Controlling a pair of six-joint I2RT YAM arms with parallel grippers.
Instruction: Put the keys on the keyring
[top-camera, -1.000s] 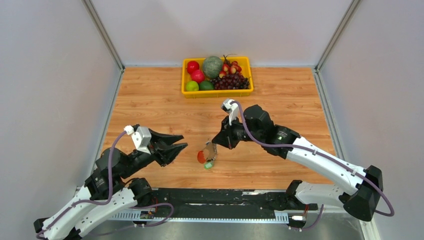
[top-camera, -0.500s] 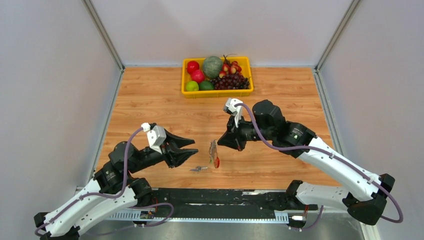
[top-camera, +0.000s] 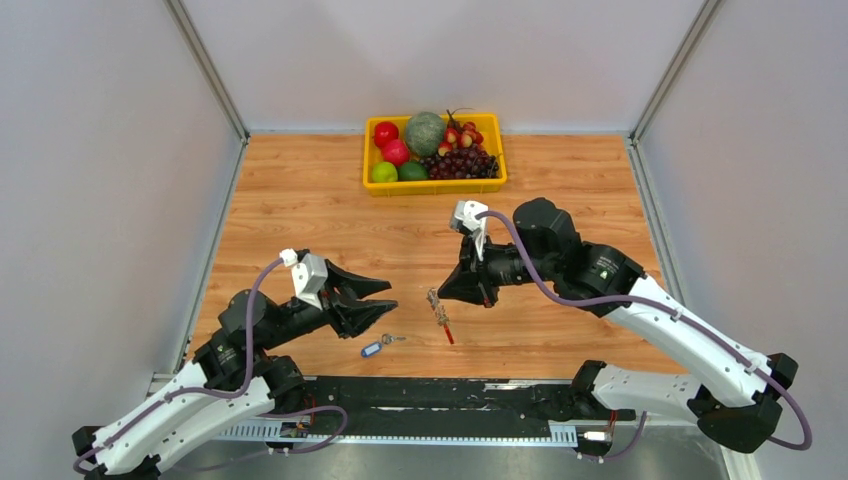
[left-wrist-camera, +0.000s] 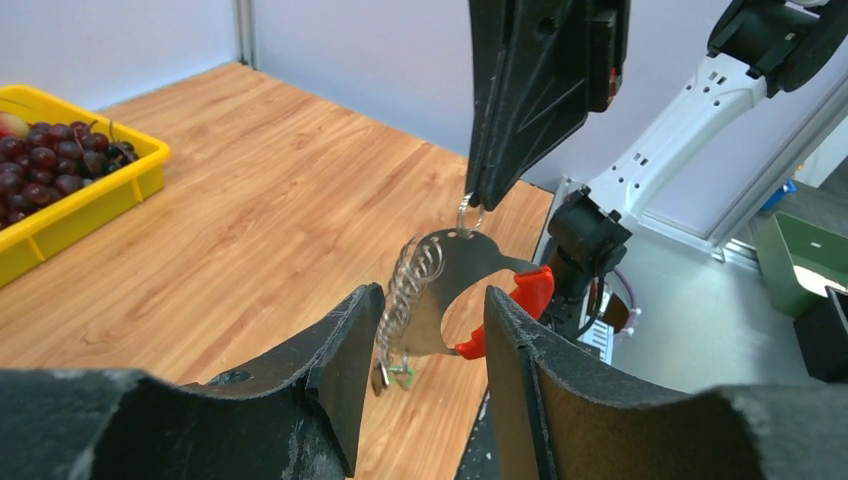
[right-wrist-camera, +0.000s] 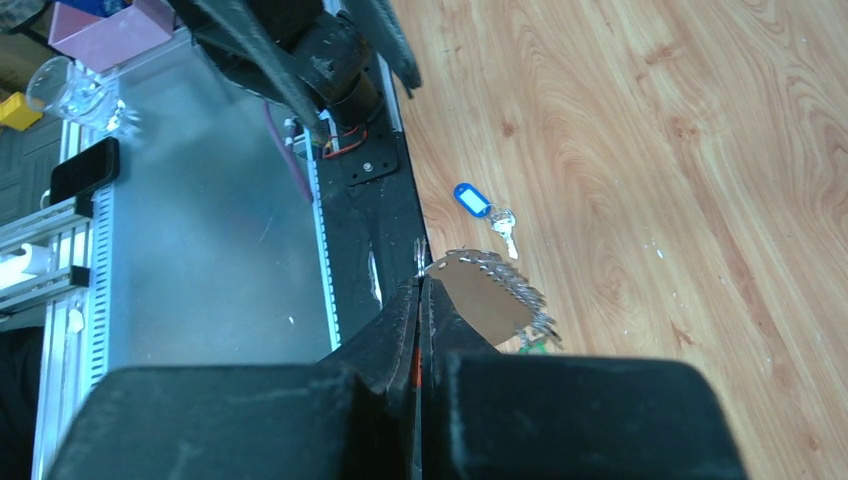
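Note:
My right gripper (top-camera: 441, 293) is shut on the thin silver keyring (left-wrist-camera: 470, 212) and holds it above the table. A flat grey plate with a red grip and a row of small rings hangs from the ring, with a small green bit (left-wrist-camera: 407, 376) at the bottom. From above, the bundle (top-camera: 436, 303) hangs between both grippers, its red end (top-camera: 447, 333) lowest. My left gripper (top-camera: 388, 299) is open and empty, with the plate hanging just beyond its jaws. The blue-headed key (top-camera: 372, 349) lies loose on the wood below the left gripper; it also shows in the right wrist view (right-wrist-camera: 468, 198).
A yellow tray (top-camera: 435, 184) of fruit stands at the back centre of the wooden table. Grey walls close in the left, right and back. The black rail (top-camera: 440, 395) with the arm bases runs along the near edge.
The right gripper has risen with the keyring. The blue key now lies on the table. The left gripper has moved in towards the hanging plate.

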